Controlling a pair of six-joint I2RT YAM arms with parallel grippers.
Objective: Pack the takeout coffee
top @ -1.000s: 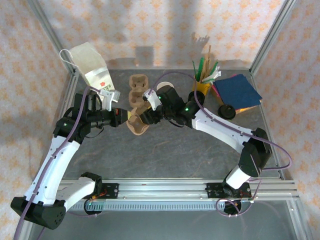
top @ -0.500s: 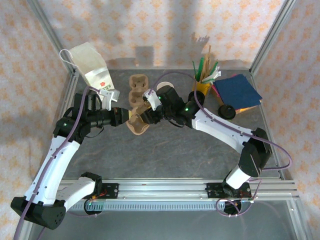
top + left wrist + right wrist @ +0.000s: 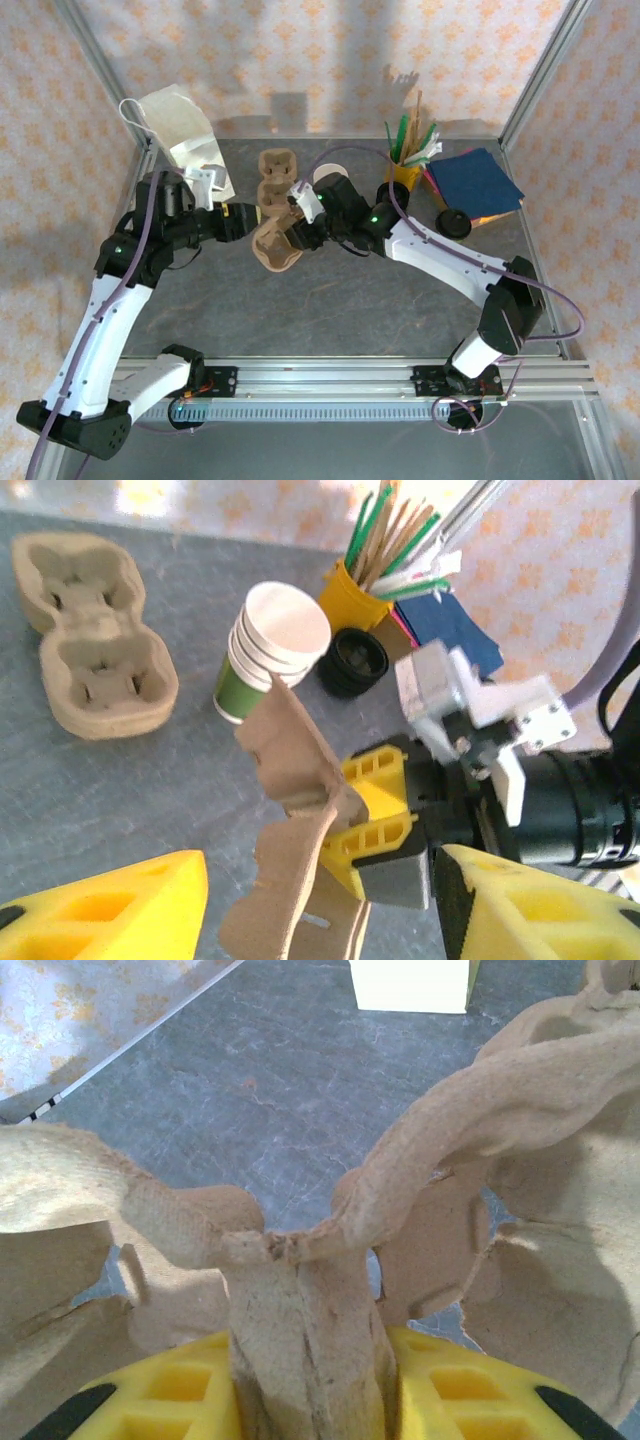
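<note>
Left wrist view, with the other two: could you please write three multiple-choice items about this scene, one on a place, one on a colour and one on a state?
1. Where does the cup stack stand?
A. between the flat carrier and the black lids
B. inside the flat carrier
C. on top of the black lids

2. What colour is the band at the foot of the cup stack?
A. red
B. blue
C. green

3. In what state is the right pincer?
A. open and empty
B. shut on the raised carrier
C. shut on a cup

Key:
1 A, the stack stands on the table with the carrier on one side and the lids on the other.
2 C, the lowest cup's foot is green.
3 B, its yellow fingers pinch the carrier's wall.
</note>
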